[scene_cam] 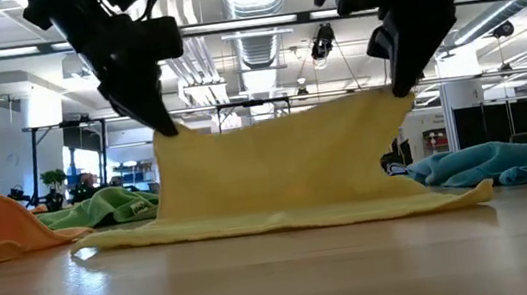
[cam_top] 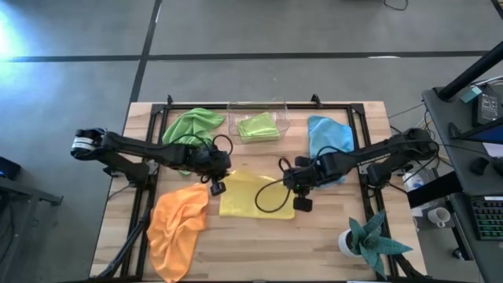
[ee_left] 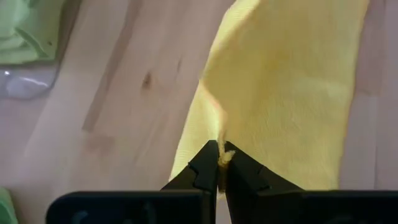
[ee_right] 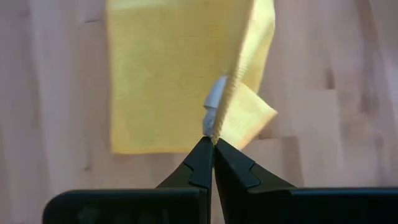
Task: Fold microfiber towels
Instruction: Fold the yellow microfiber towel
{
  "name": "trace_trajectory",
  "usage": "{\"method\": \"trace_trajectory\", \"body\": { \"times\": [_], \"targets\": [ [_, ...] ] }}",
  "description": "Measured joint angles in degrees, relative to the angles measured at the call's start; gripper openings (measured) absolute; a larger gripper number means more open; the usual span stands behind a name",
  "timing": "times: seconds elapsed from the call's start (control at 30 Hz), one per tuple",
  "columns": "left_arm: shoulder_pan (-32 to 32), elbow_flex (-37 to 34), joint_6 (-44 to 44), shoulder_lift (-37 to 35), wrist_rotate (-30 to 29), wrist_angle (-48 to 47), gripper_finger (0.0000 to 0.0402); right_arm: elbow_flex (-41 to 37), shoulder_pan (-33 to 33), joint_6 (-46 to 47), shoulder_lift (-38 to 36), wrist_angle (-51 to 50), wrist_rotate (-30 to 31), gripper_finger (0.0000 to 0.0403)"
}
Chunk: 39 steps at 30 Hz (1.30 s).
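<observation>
Above the wooden desk [cam_top: 259, 244], the left gripper [scene_cam: 168, 127] and right gripper [scene_cam: 399, 88] each pinch a corner of the soft yellow microfiber towel [scene_cam: 286, 170], fingers closed on it, its lower edge resting on the desk.

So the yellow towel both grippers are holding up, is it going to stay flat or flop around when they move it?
Probably flop. The yellow towel sags between the left gripper and right gripper, its lower edge trailing on the table, so it looks limp. It seems light, since thin corner pinches hold it. The free middle will likely swing or fold.
</observation>
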Motion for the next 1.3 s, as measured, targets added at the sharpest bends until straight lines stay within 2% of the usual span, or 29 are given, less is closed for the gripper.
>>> {"method": "trace_trajectory", "body": {
  "times": [0.3, 0.6, 0.83, 1.0, 1.13, 1.3],
  "targets": [
    [-0.14, 0.04, -0.02, -0.39, 6.37, -1.15, 0.0003, 2.75, 3.31, 2.52, 0.0, 0.06, 0.07, 0.0008],
    [-0.02, 2.24, 3.25, -0.5, -3.05, -1.07, 0.0003, 3.37, 0.12, 2.08, 0.0, -7.9, 8.32, 0.0008],
    [0.07, 5.23, 7.26, -0.5, -10.11, -1.11, 0.0003, 5.81, -4.05, 1.29, -0.01, -10.83, 12.16, 0.0008],
    [0.07, 5.97, 7.3, -0.56, -10.73, -1.31, 0.0003, 8.29, -5.62, 2.64, -0.02, -11.97, 18.2, 0.0009],
    [0.05, 5.83, 7.06, -1.24, -10.7, -2.69, 0.0003, 9.52, -6.33, 2.06, -0.09, -12.01, 18.6, 0.0008],
    [-0.03, 5.57, 7.06, -1.76, -5.39, -3.12, 0.0003, 8.38, -6.22, 0.96, -0.1, -12.33, 17.62, 0.0008]
  ]
}}
